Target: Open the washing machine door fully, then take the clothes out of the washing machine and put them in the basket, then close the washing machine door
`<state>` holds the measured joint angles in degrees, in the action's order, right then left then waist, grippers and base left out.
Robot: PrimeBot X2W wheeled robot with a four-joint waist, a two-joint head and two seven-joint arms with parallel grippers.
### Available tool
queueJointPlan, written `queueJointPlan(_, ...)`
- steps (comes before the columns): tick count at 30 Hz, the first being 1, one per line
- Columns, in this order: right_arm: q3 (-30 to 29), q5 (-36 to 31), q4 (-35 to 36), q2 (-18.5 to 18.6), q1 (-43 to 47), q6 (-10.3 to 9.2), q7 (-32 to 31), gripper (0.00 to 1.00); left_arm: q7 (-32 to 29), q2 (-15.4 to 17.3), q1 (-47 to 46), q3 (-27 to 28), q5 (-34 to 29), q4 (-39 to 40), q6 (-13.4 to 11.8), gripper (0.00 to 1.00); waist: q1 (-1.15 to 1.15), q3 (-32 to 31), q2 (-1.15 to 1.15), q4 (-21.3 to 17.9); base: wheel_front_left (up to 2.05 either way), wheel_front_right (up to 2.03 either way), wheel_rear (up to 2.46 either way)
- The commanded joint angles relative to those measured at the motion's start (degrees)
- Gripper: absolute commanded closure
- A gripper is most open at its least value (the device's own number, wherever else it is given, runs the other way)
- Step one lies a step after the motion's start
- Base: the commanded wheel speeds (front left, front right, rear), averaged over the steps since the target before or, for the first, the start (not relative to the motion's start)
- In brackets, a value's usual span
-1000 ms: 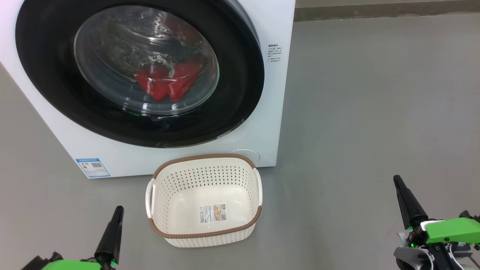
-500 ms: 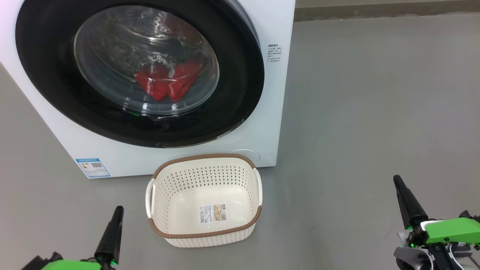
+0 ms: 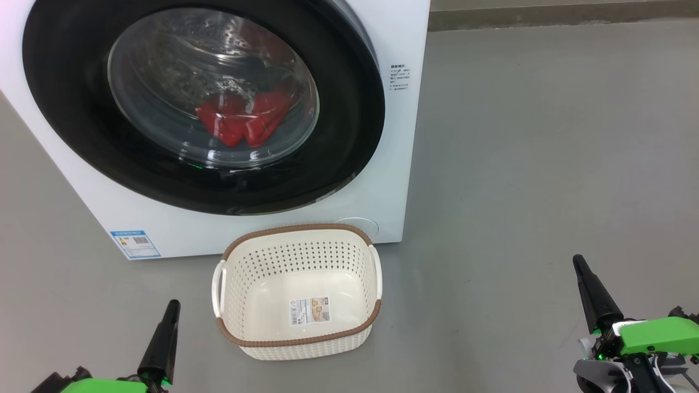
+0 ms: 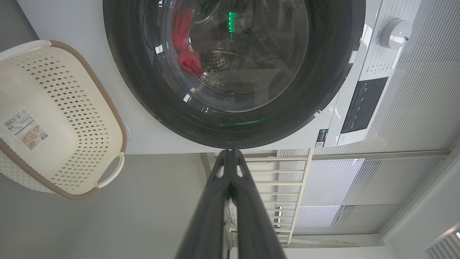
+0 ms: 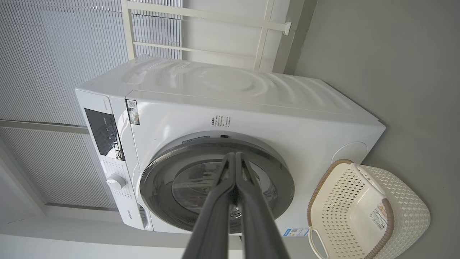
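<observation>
Left gripper point(image 4: 230, 155) closed; red clothes point(image 3: 243, 123) behind glossy door point(image 3: 344, 136).

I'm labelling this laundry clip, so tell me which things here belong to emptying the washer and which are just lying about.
Part of the job: washing machine; its door, shut; red clothes inside the drum; empty basket on the floor in front.

Just there: dial; control panel; blue sticker; white railing behind the machine.
</observation>
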<state>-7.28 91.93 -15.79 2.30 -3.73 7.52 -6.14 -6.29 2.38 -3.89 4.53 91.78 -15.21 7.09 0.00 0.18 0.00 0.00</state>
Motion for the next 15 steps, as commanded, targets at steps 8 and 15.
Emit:
queueJointPlan(8, 0.8, 0.3, 1.8, 0.6, -2.4, -0.03, -0.3, 1.0, -0.2, 0.5, -2.3, 2.0, 0.4, 1.2, 0.4, 1.0, 0.0, 0.0, 0.0, 0.0, 0.0, 0.0, 0.0)
queueJointPlan(15, 0.8, 0.3, 1.8, 0.6, -2.4, -0.03, -0.3, 1.0, -0.2, 0.5, -2.3, 2.0, 0.4, 1.2, 0.4, 1.0, 0.0, 0.0, 0.0, 0.0, 0.0, 0.0, 0.0)
